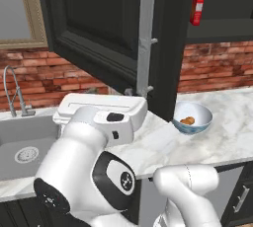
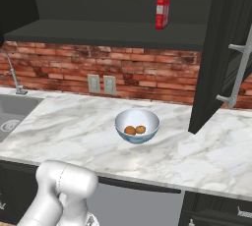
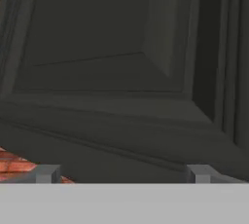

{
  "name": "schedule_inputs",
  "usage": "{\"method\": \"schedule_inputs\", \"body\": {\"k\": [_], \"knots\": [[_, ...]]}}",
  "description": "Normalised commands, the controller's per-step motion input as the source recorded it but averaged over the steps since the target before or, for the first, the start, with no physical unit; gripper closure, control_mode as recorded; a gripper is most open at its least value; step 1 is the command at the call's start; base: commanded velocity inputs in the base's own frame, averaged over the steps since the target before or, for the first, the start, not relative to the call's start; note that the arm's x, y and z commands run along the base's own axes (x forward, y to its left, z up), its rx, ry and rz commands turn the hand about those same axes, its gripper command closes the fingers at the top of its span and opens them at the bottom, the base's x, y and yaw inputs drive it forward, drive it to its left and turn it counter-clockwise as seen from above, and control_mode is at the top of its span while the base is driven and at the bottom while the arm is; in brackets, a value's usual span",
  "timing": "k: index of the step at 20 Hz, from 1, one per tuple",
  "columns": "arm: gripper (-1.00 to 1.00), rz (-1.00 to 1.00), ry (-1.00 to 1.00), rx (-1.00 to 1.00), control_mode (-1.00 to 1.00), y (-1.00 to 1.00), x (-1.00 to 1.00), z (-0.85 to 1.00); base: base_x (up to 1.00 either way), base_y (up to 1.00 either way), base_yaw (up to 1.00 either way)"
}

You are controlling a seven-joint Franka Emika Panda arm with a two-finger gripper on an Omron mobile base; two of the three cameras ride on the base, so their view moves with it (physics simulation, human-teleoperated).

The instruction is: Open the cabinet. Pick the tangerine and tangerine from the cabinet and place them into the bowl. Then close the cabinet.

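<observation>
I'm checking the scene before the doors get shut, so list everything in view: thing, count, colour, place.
cabinet: one, black, on the wall above the counter, doors open.
door handles: long silver bars on the open doors.
carton: one, red, upright on the cabinet shelf.
bowl: one, white inside and pale blue outside, on the counter.
tangerines: two, orange, side by side in the bowl.
counter: one, white marble, below the brick wall.
sink: one, grey, set into the counter at its left end, with a silver faucet.
wall outlets: two, pale, on the brick wall.
window: one, tan frame, above the sink.
gripper: one, grey fingertips spread wide, empty, close to a cabinet door panel.
</observation>
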Motion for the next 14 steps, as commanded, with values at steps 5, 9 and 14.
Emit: {"method": "schedule_inputs", "body": {"k": [5,9,14], "knots": [[-1.0,-0.13,-0.02,0.02,-1.0,-1.0,1.0,-0.59,0.0,0.0,0.0],[-1.0,-0.12,-0.07,0.1,-1.0,-1.0,1.0,-0.28,0.0,0.0,0.0],[-1.0,-0.22,-0.17,0.26,-1.0,-0.88,1.0,0.26,0.0,0.0,0.0]]}}
